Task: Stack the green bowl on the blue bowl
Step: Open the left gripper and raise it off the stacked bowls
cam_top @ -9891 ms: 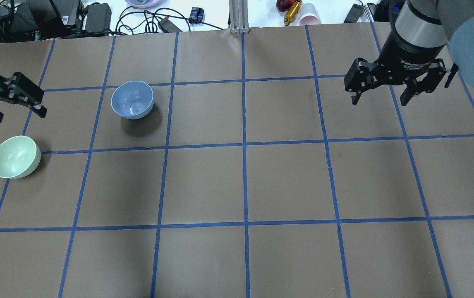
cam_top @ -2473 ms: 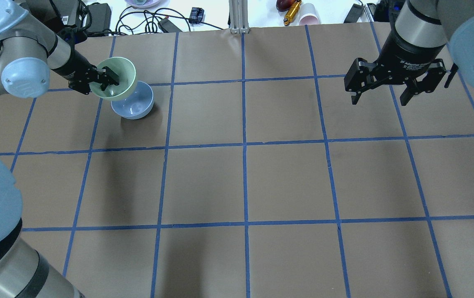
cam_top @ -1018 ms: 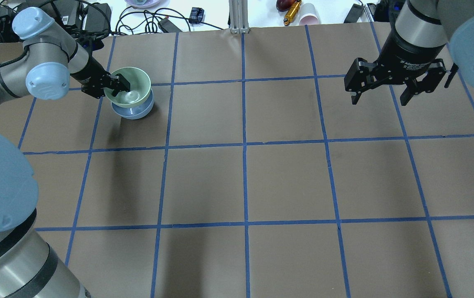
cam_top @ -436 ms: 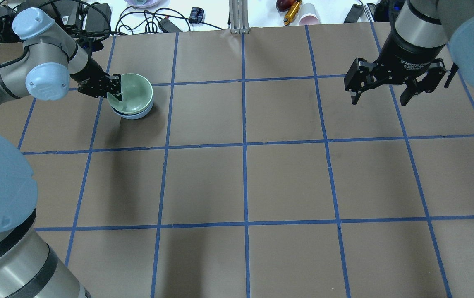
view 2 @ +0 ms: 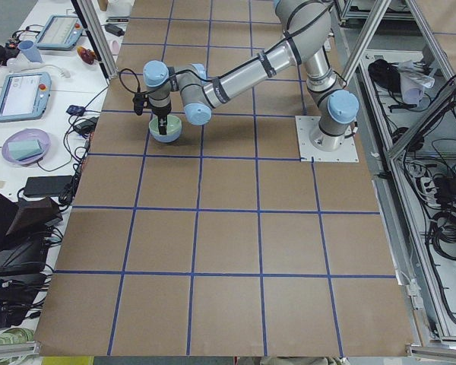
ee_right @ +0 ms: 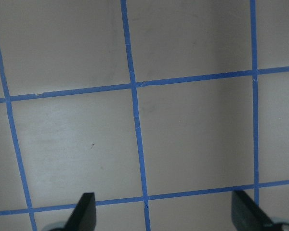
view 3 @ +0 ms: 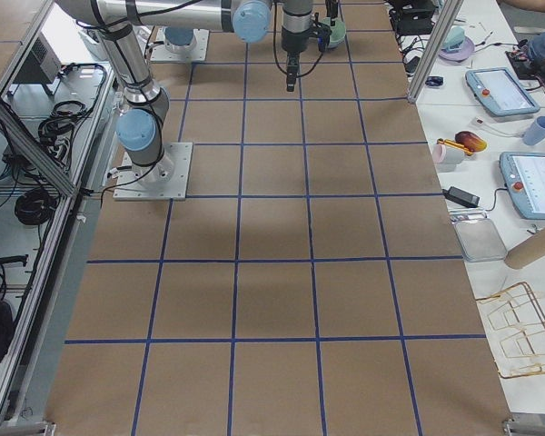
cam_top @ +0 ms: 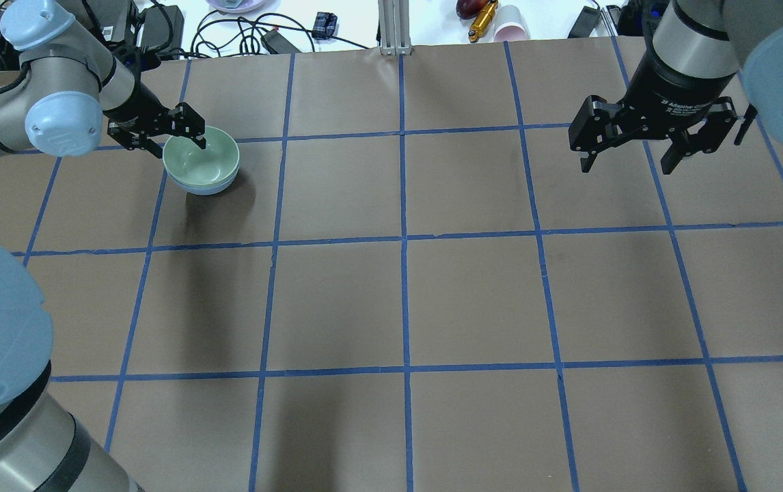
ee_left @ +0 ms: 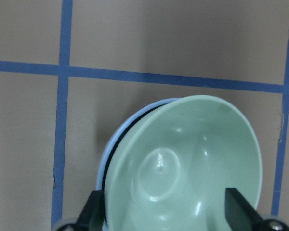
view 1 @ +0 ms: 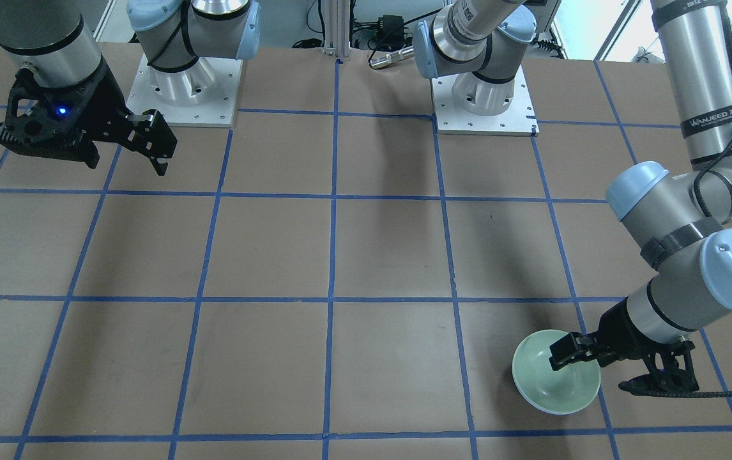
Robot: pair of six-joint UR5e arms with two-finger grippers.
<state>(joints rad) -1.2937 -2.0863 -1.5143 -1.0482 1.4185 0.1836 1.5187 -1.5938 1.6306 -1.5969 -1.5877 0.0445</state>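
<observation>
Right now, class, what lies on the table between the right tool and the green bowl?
Nothing: in the overhead view only bare brown table crossed by blue tape lines separates the right tool from the green bowl.

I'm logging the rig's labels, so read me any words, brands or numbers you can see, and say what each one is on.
"WANJEED": black strap on the left arm.
"2F Adaptive", the rest blurred: black collar on the right arm.
The green bowl and blue bowl: no text.

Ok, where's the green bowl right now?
The green bowl sits nested inside the blue bowl, upper left in the overhead view, with the open left hand at its rim.
</observation>
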